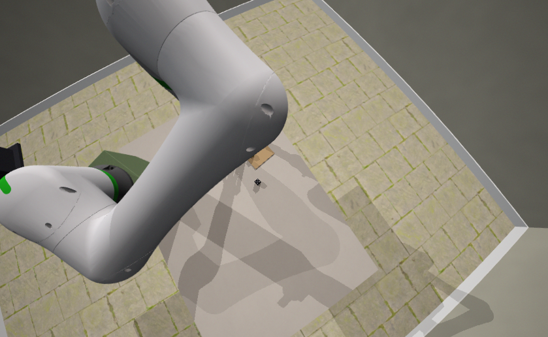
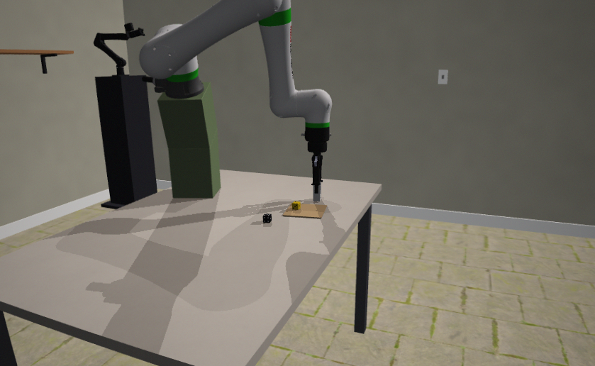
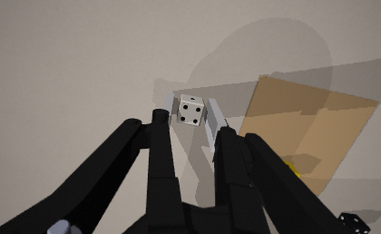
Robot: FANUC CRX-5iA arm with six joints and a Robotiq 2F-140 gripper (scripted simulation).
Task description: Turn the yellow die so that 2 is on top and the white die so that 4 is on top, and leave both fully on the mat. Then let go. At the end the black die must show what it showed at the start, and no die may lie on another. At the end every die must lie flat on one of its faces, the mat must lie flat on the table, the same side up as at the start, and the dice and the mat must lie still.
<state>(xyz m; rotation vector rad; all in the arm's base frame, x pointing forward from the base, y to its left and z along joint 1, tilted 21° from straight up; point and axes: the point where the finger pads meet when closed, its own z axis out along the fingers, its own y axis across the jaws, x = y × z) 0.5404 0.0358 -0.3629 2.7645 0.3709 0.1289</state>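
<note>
In the wrist view, the white die (image 3: 190, 110) bore black pips, four on its broad visible face and one on the face towards twelve o'clock, between the pale grey tips of the black tool (image 2: 316, 200) (image 3: 189, 107). The plain tan-orange mat (image 1: 264, 159) (image 2: 308, 211) (image 3: 309, 131) lay towards three o'clock, and the black die (image 1: 257, 181) (image 2: 267, 218) (image 3: 355, 223) with white pips towards four. The yellow die (image 2: 296, 206) (image 3: 292, 169) had dark pips, the surface (image 1: 267, 311) (image 2: 218, 272) (image 3: 73, 68) was pinkish-grey, and the beige floor (image 1: 393, 125) (image 2: 463, 291) carried a green-jointed paving pattern.

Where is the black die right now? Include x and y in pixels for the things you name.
The black die (image 1: 257, 181) (image 2: 267, 218) (image 3: 355, 223) sits off the mat (image 1: 262, 160) (image 2: 308, 212) (image 3: 273, 118): just left of it in the exterior view, and at the bottom right corner of the wrist view.
</note>
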